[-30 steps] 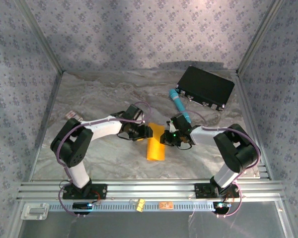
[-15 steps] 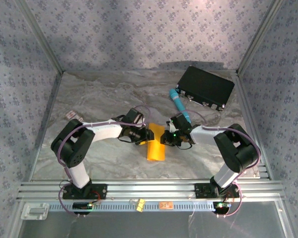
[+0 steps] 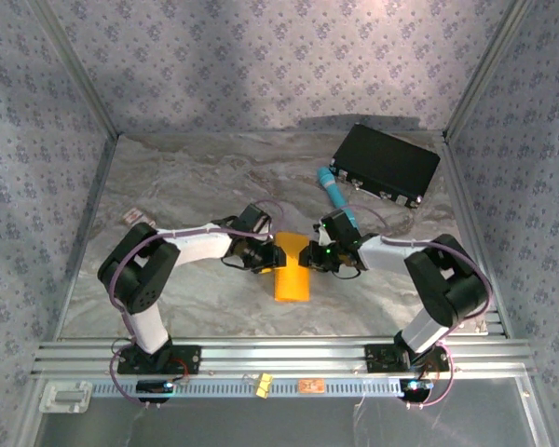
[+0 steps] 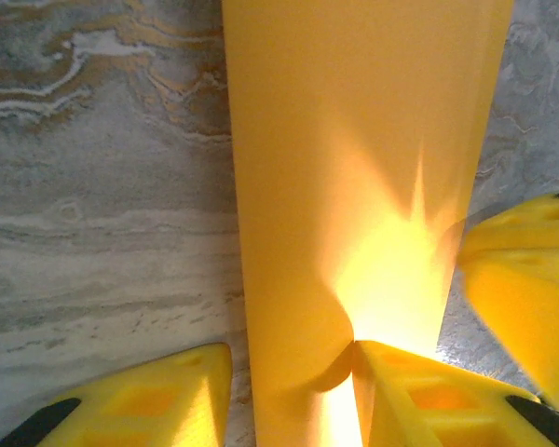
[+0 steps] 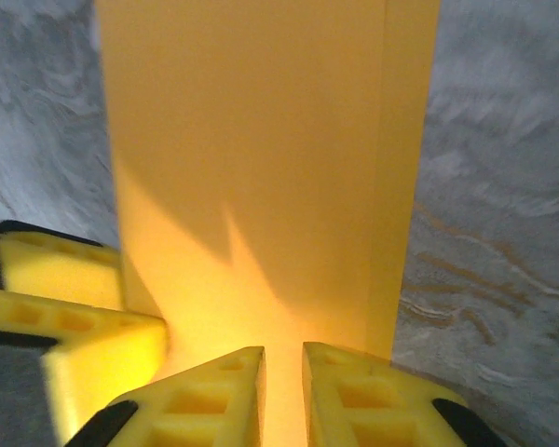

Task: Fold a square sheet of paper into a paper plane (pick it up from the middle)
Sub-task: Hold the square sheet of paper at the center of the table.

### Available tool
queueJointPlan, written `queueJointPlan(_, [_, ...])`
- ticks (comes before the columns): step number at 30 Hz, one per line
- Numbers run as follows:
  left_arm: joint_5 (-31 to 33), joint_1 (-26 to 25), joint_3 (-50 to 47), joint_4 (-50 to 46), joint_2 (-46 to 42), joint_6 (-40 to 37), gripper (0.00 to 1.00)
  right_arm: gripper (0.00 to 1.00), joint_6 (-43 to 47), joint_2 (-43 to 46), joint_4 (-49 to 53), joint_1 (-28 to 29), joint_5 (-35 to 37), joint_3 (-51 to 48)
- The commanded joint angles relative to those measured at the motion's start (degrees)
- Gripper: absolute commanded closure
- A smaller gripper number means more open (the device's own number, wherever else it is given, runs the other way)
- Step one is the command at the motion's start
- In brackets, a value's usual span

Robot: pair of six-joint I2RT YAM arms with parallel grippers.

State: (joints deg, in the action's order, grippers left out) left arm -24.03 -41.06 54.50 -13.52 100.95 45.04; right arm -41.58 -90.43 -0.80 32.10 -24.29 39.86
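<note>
The left tool (image 4: 289,372) has slid in, fingers narrowed but apart astride the left long edge of the folded square sheet of paper (image 3: 292,275) lying mid-way across the surface (image 3: 186,186), while the right tool (image 5: 283,358) eases to a slit, its grip on the paper impossible to tell, so a handover of the hold looks underway.

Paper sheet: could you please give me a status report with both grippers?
Left gripper open, straddling one edge of the paper. Right gripper barely open at the opposite edge. Paper a folded strip on table. Teal pen apart, behind.
</note>
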Motion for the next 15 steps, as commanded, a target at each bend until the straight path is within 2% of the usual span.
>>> queueJointPlan(1, [2.0,-0.4,1.2,-2.5,0.9,-1.3,0.61,0.75,-2.8,7.8,0.9,-1.3,8.0,-1.3])
queueJointPlan(7, [2.5,-0.4,2.1,-4.1,1.5,-2.6,0.61,0.74,-4.4,17.1,5.3,-5.5,12.1,-5.3])
queueJointPlan(15, [3.0,-0.4,3.5,-6.0,3.0,-4.4,0.61,0.73,-5.2,21.8,7.4,-6.5,12.5,-8.7])
